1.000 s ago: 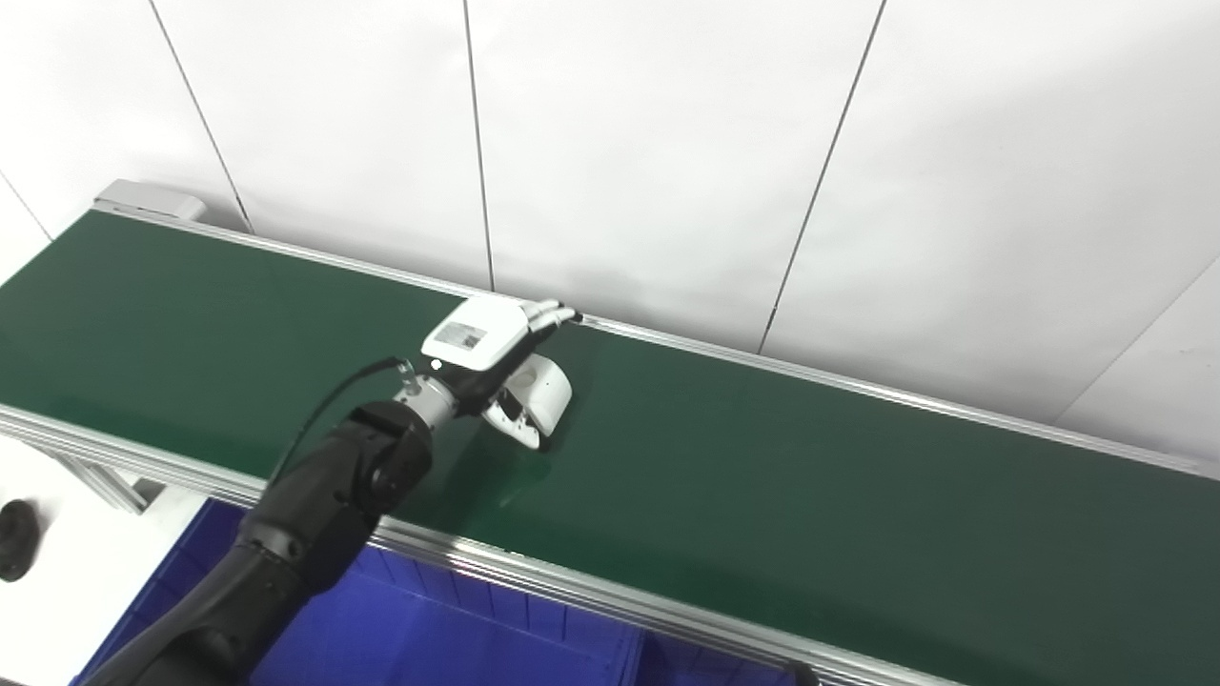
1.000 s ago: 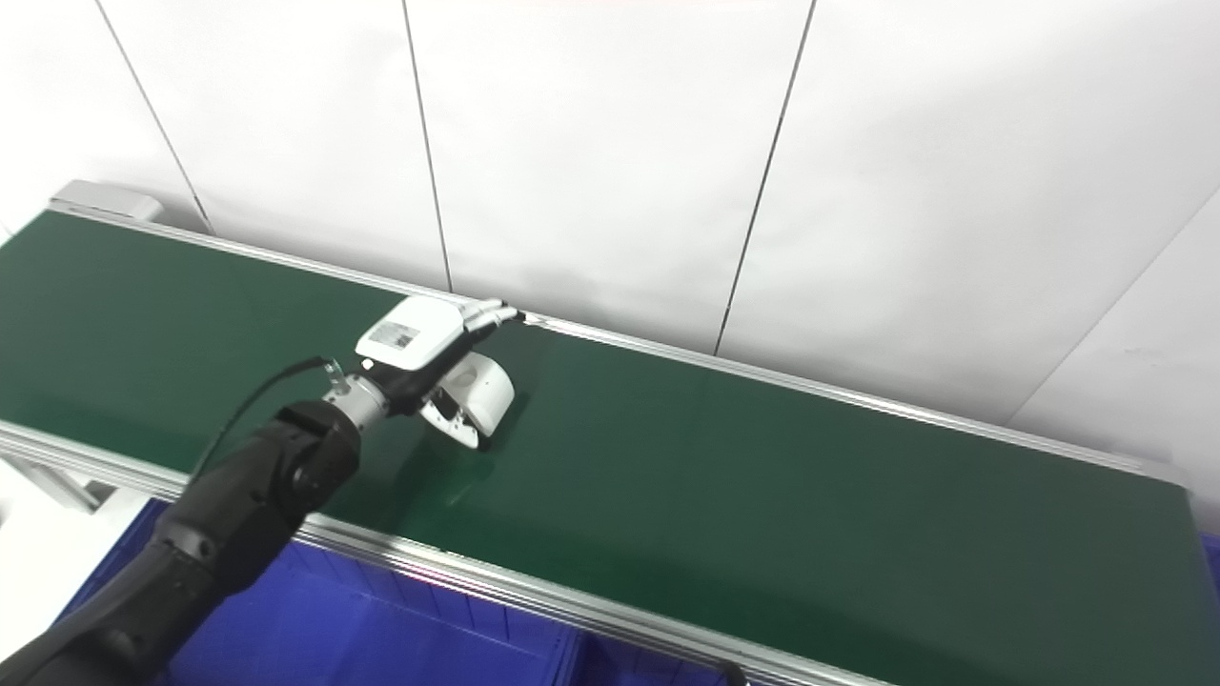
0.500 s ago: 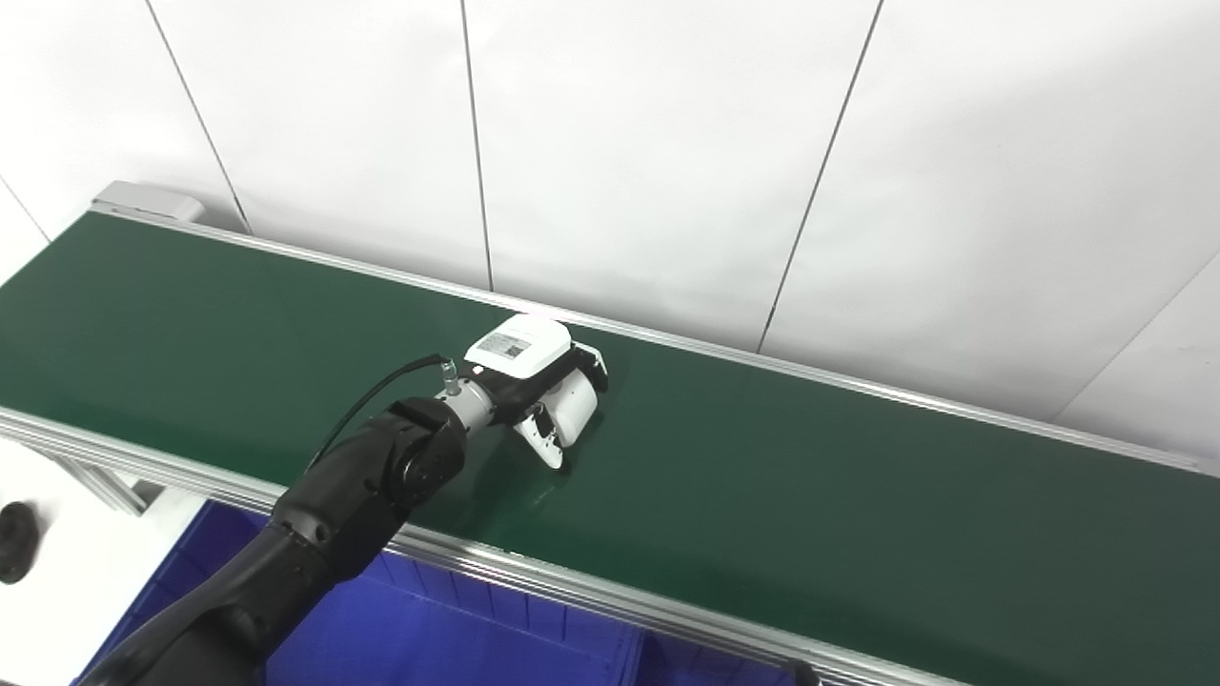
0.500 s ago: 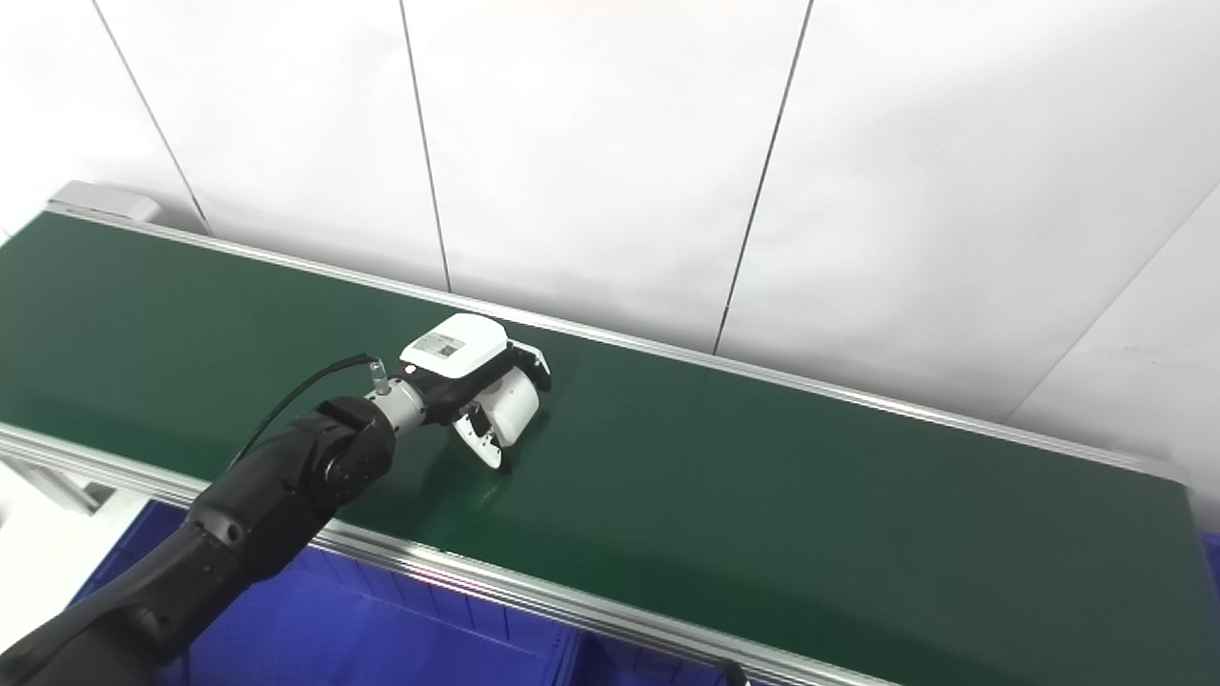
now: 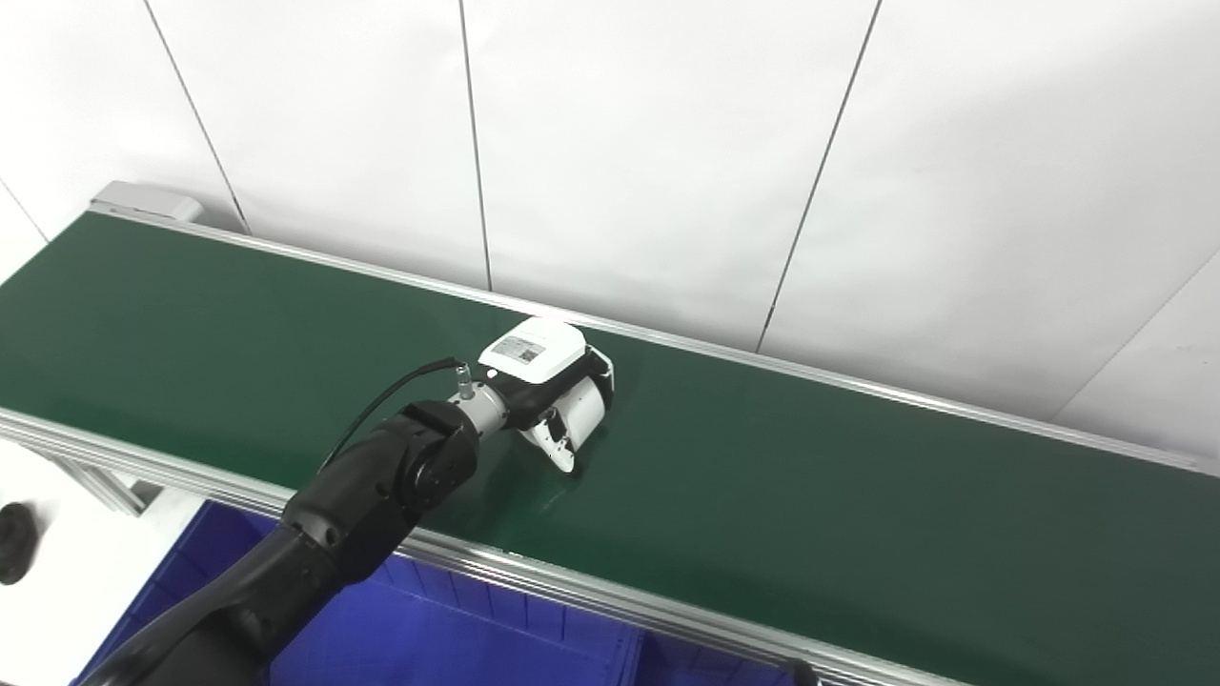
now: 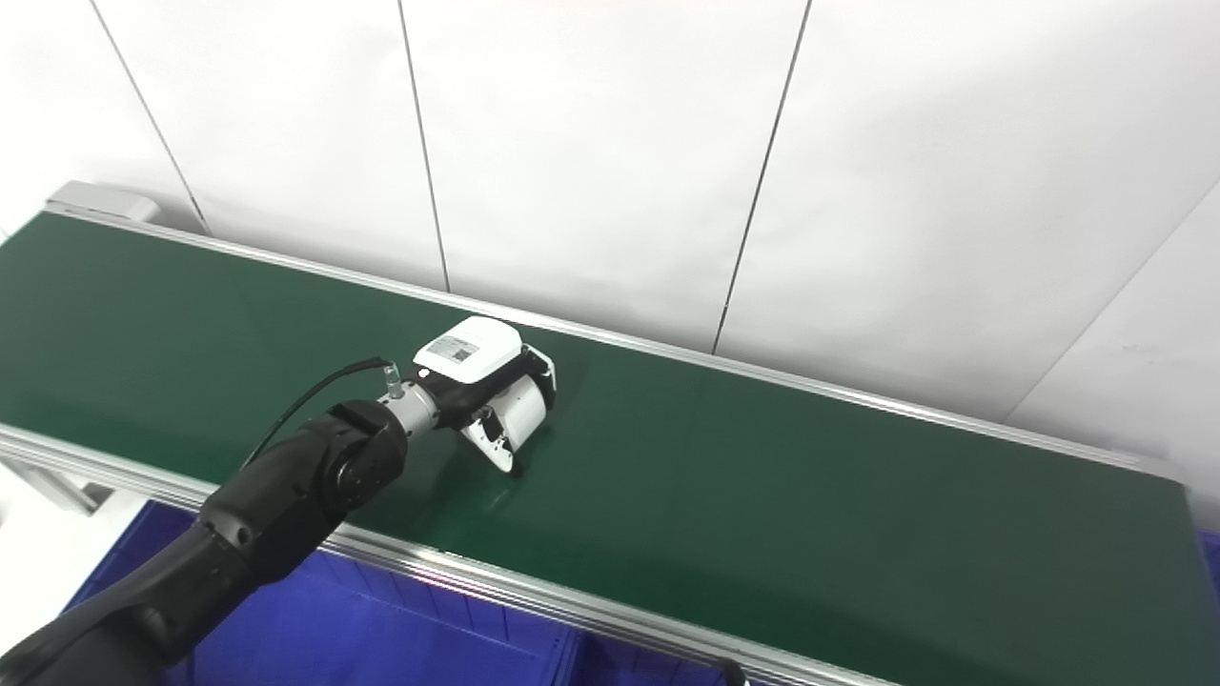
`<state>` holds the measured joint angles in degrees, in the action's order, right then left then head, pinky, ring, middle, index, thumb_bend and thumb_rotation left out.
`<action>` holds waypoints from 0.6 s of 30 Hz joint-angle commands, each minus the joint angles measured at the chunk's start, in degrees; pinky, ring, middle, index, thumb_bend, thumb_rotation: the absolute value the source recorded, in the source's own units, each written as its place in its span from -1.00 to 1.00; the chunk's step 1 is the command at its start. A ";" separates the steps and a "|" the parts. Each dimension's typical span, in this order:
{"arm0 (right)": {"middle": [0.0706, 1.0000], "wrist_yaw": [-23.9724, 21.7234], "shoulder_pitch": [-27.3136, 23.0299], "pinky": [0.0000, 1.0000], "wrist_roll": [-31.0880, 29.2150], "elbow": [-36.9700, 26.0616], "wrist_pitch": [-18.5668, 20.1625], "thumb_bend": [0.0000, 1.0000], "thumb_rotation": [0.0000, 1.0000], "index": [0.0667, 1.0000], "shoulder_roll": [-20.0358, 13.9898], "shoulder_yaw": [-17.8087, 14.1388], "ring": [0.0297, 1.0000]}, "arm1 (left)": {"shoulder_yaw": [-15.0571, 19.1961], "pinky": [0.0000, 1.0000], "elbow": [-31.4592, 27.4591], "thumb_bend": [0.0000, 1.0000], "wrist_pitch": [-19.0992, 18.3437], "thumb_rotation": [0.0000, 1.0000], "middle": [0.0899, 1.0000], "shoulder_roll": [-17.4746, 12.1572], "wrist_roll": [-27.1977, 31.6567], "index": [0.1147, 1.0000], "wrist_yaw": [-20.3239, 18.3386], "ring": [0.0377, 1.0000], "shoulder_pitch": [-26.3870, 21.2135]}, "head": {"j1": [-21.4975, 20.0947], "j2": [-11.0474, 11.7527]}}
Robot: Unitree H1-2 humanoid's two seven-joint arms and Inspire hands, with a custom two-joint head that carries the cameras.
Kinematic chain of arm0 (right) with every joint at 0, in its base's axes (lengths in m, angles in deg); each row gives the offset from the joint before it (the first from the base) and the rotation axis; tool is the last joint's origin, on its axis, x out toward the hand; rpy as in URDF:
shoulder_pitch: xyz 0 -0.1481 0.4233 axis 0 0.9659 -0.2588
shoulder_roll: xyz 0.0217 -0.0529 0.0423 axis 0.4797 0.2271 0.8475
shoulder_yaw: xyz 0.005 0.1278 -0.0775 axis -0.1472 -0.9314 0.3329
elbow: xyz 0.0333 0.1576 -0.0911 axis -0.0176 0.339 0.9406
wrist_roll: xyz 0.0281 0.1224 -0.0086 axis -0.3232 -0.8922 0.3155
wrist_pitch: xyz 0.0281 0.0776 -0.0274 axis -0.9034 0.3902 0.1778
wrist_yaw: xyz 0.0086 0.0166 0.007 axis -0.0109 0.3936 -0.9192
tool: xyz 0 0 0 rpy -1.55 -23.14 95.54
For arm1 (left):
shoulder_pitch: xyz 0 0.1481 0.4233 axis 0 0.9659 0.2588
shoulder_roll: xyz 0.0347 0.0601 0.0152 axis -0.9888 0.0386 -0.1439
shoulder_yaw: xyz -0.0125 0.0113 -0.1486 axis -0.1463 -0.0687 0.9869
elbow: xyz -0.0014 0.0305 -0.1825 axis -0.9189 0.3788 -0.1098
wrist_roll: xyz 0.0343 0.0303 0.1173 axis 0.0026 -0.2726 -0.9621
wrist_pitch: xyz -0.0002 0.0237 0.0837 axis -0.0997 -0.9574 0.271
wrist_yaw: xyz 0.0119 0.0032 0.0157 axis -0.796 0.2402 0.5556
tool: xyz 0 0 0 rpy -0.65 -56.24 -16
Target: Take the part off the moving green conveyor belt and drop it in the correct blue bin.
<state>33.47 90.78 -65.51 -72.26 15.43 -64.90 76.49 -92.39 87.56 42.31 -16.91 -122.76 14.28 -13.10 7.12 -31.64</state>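
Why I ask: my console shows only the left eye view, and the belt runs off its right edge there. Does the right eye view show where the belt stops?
Observer: Yes. In the right eye view the green conveyor belt reaches its right end, a corner framed by the metal rail, just short of the picture's right edge.
Operator: Is there anything past that corner?
Observer: A thin blue strip shows at the very edge of the picture, beyond and below the belt. Too little of it is in frame to tell whether it is a bin.
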 commanded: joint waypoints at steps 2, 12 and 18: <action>1.00 -0.79 0.34 1.00 -0.30 -2.32 -1.33 0.33 1.00 1.00 1.61 0.60 0.91 | 0.57 -0.29 -3.16 0.04 -0.74 -1.00 -0.12 -1.62 -0.14 -0.16 -0.01 -0.18 -1.83 | 0.28 -0.22; 1.00 -1.88 0.65 1.00 -1.48 -4.22 -0.42 0.35 1.00 1.00 0.87 0.46 0.94 | 2.78 -0.34 -19.50 0.05 -1.25 -1.00 -0.26 -1.85 0.75 -0.13 -0.96 -0.32 2.61 | 4.62 -2.01; 1.00 -2.75 1.54 1.00 -1.89 -7.19 1.72 0.35 1.00 1.00 0.44 -0.07 0.95 | 6.17 -0.23 -31.15 0.05 -4.66 -1.00 -0.14 -2.53 1.30 -0.16 -6.00 -0.19 8.10 | 8.18 -3.96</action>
<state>31.45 92.04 -66.88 -76.38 17.66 -64.77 76.32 -87.79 58.93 38.96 -18.13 -121.95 8.52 -4.91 15.38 -35.68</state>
